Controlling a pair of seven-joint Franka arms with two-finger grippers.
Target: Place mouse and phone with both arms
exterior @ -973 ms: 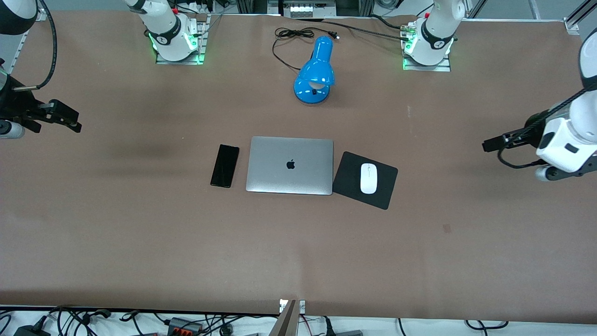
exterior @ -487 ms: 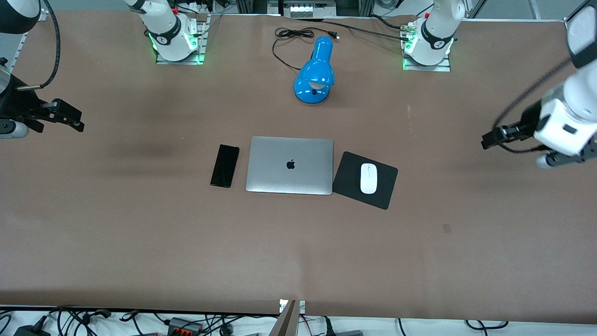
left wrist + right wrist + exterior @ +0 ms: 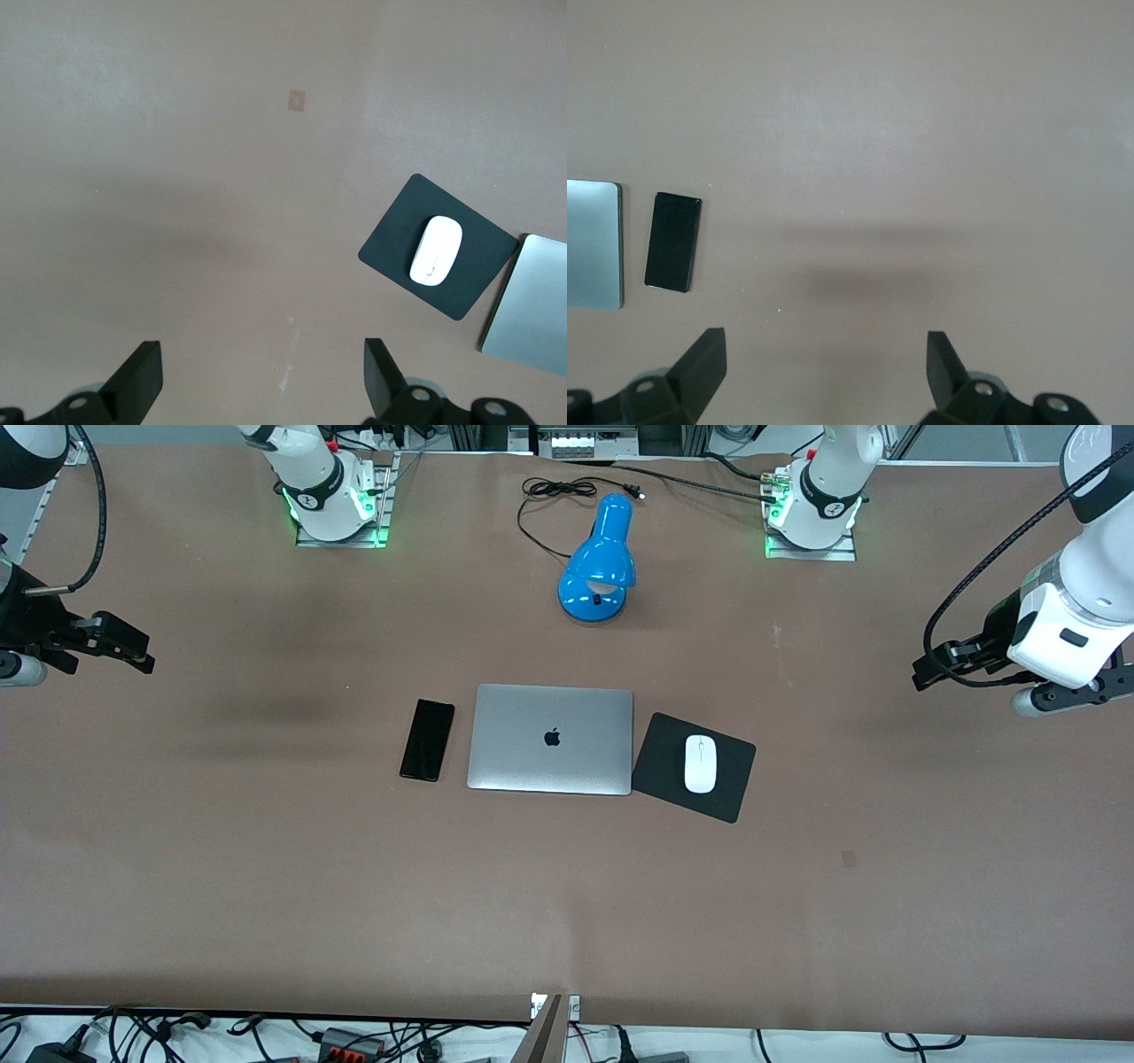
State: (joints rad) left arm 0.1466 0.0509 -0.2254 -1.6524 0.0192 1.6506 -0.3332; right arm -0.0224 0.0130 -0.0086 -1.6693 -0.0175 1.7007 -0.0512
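A wide brown bench (image 3: 266,868) is seen carrying every item, with the two white jointed arms drawn out over its ends. The left arm's black claw (image 3: 930,670) is held in the air over bare bench at the left arm's end, at about three o'clock in the front view, and its two fingers (image 3: 142,381) are shown spread wide apart with nothing between them. The right arm's black claw (image 3: 133,654) is held over bare bench at the right arm's end, at about nine o'clock, and its fingers (image 3: 704,363) are likewise spread and empty. A closed silver laptop (image 3: 551,739) is laid flat at the middle of the bench. At twelve o'clock from the laptop, farther from the front camera, a glossy blue desk lamp (image 3: 601,562) is set down with its thin black cord (image 3: 540,505) looped beside it. A matte black square mouse pad (image 3: 656,766), slightly turned, is laid touching the laptop's edge toward the left arm's end. The slim black glossy rectangular phone (image 3: 427,740) is laid flat just beside the laptop toward the right arm's end, apart from it. The small white oval mouse (image 3: 700,763) is rested on the pad, well apart from both claws.
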